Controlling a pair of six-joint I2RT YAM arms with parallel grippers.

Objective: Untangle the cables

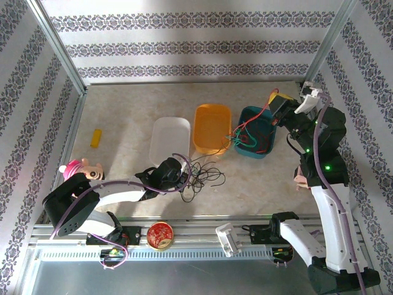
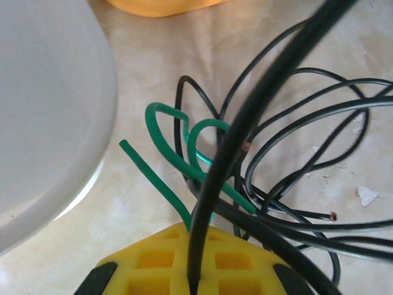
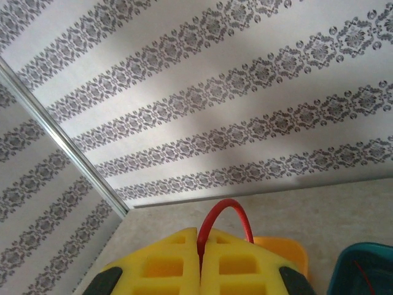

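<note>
The counter (image 1: 123,123) carries three trays in a row: white tray (image 1: 169,138), orange tray (image 1: 212,126) and teal tray (image 1: 261,153). The cables lie in two groups. Loose loops of black cable (image 1: 206,175) sit on the bare counter just in front of the white and orange trays. The red cable (image 1: 258,118) and some green strands lie over the teal tray.

The right claw (image 1: 277,106) is held high above the teal tray's far corner, closed on the red cable, which arches out of its pad seam in the right wrist view. The left claw (image 1: 182,177) is low at the black loops, closed on a black cable that runs into its seam. Green cable (image 2: 153,182) enters beside it, but I cannot tell whether that strand is pinched too.

The step looks like drawing the strands apart. To do it well:
- Lift the left claw slowly and away from the trays, so that the loops open rather than tighten.
- Hold the right claw firm as the anchor.
- Watch the green hook crossing the black loops, which is likely to snag, and stop if a tray begins to drag.
</note>
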